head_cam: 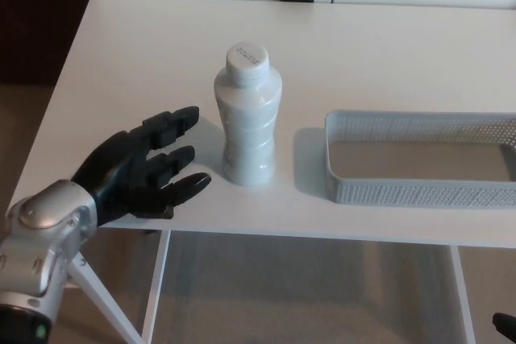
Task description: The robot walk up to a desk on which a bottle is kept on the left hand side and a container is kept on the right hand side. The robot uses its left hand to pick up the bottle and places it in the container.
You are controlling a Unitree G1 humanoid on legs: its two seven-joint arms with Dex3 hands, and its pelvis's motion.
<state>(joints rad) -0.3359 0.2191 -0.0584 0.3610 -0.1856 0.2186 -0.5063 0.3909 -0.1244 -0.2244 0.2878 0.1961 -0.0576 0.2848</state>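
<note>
My left hand (133,179) hangs over the near edge of the table (145,62), toward its left corner, palm turned inward and fingers (171,122) spread wide with nothing between them. The thumb tip sits lowest, nearest the table's front edge, and the two thick fingers fan out above it, all three aimed to my right.

The bottle (248,118) is what they aim at. It stands upright on the table a little left of the middle and close to the front edge, its white cap on top, so its long axis runs straight up and my grasp has to come in sideways around the ribbed body. It lies to the right of my fingertips and slightly farther back from the edge; there is a clear strip of bare table between the nearest fingertip and the bottle's side, so I am near but not touching.

The container (419,191), a grey mesh tray, lies on the right part of the table near the front edge, just beside the bottle on the far side from me, with a gap between them. It looks empty.

My right hand shows only a fingertip at the bottom right corner, so the left is the only one near, which suits the task. I judge that the coming move is a short slide to the right and a touch away from the edge, keeping the fingers apart until the body sits between thumb and fingers.
</note>
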